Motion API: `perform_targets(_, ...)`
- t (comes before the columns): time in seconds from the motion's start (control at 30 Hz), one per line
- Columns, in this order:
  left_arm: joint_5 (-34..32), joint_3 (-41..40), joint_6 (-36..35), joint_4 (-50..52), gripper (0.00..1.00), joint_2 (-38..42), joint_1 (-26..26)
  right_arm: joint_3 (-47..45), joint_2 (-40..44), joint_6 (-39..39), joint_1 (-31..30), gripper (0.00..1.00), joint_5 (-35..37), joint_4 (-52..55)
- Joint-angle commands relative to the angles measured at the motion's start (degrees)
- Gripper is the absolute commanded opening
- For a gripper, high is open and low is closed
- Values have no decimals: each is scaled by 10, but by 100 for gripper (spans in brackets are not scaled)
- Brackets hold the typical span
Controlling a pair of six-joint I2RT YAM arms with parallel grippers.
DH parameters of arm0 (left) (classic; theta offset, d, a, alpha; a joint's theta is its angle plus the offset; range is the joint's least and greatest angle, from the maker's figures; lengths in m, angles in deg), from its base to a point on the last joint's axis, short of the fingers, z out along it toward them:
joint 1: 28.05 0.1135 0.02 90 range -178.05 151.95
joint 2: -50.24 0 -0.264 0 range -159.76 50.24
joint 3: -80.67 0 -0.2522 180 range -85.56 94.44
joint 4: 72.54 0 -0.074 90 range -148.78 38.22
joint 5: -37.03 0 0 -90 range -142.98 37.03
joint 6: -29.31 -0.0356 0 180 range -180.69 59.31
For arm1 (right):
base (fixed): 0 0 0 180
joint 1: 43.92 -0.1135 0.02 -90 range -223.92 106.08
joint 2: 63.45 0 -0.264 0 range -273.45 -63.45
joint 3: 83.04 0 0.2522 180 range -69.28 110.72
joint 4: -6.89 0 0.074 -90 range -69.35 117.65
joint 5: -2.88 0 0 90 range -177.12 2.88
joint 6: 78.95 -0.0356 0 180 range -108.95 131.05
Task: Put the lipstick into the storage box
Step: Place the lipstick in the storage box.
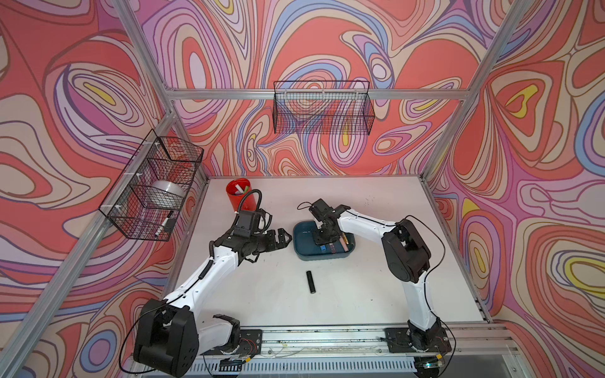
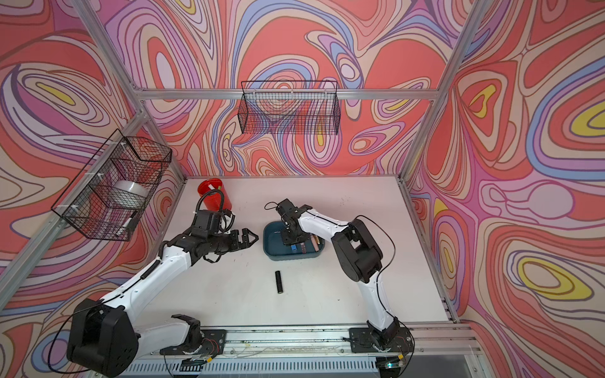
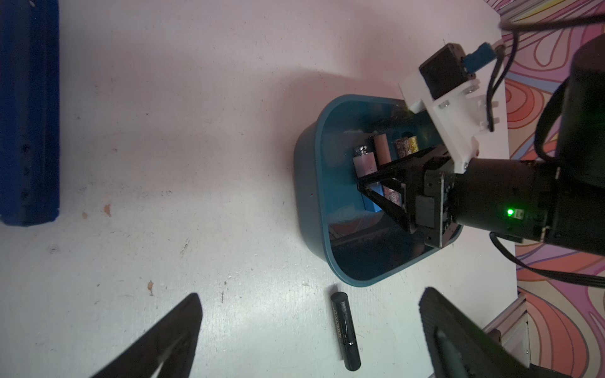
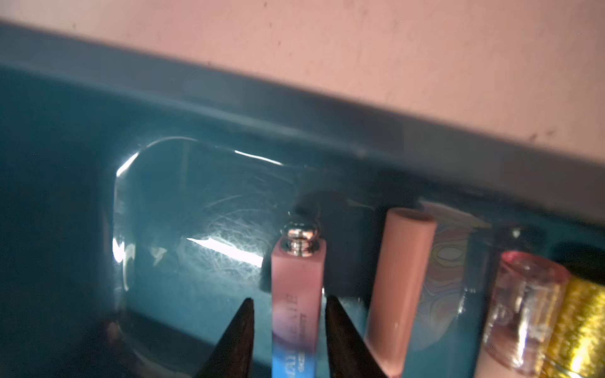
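Looking down on a white tabletop [image 1: 376, 278], two white-and-black robot arms reach toward a shallow dark teal-blue plastic storage box [image 1: 302, 242] with rounded corners, which sits mid-table in both top views.

The right gripper [image 4: 288, 299] dips inside the box. Its two black pointed fingers [image 4: 340, 327] are narrowly parted and straddle a slim pink lipstick tube [image 4: 296, 294] with a silver knob cap and a blue lower end. A sliver of gap shows on one side; the other finger is very close to the tube, and contact cannot be told. The tube lies on the box floor, alongside a plain peach-pink tube [image 4: 399, 288], a clear pink tube and a gold glitter [image 4: 523, 311] tube, which sit nearer one end wall.

The left gripper [image 1: 285, 239] hovers just beside the box's near end, fingers spread wide and holding nothing.

A black cylindrical lipstick tube [image 1: 311, 282] lies flat on the bare table, outside the box and closer to the arm bases.

A red cylindrical cup [image 1: 239, 196] stands at the far left corner of the table.
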Motion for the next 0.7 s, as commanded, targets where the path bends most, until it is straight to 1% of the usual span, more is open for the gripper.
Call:
perform_targets(0.0,6,4,-6,6,100,9,5,0,29,-2,4,40,8,-1)
perform_targets(0.23,13,7,-3,-5,100,13,8,5,101,-3,4,43,36,21)
perform_targets(0.37,14,2,1,-11,100,28,7,-1,133,-13,2,41,25,35)
perform_targets(0.43,9,-3,1,-12,100,38,7,-22,153,-26,-3,40,16,31)
perform_targets(0.53,9,-8,1,-12,100,43,7,-70,189,-52,-28,40,11,12)
perform_targets(0.67,13,-18,10,-23,100,51,7,-118,203,-88,-91,38,19,-2)
